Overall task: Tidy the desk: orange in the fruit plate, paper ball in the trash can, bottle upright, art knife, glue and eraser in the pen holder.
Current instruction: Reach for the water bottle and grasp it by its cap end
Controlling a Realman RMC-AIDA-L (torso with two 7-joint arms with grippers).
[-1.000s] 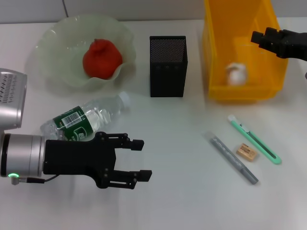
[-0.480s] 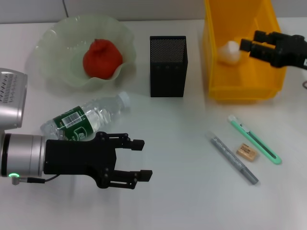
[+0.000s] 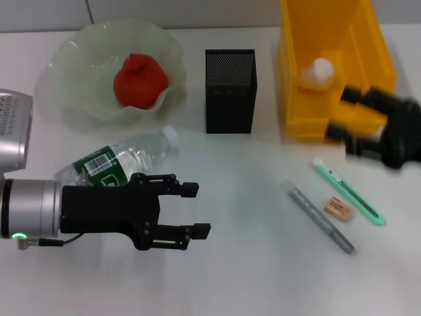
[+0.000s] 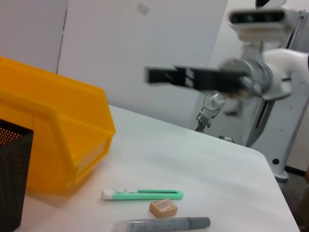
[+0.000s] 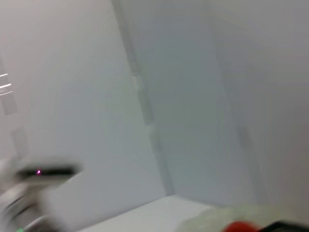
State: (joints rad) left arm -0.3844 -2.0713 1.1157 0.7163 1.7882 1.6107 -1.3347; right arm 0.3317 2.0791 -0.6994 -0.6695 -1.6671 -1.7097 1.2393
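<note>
The orange (image 3: 139,80) lies in the pale green fruit plate (image 3: 69,52). A white paper ball (image 3: 319,71) rests inside the yellow trash can (image 3: 304,125). The bottle (image 3: 118,161) lies on its side, just behind my left gripper (image 3: 192,209), which is open and empty. My right gripper (image 3: 342,113) is open and blurred at the can's front right corner. The green art knife (image 3: 348,191), the eraser (image 3: 338,209) and the grey glue (image 3: 320,217) lie on the table right of centre. The black mesh pen holder (image 3: 230,91) stands mid-table.
The left wrist view shows the trash can (image 4: 63,140), pen holder (image 4: 9,179), art knife (image 4: 142,194), eraser (image 4: 163,207) and glue (image 4: 169,224), with the right gripper (image 4: 164,76) beyond. The right wrist view is a blur of wall.
My right gripper has swung from above the trash can to its front right corner. The paper ball bounced and now rests in the can. The left gripper edged slightly forward.
</note>
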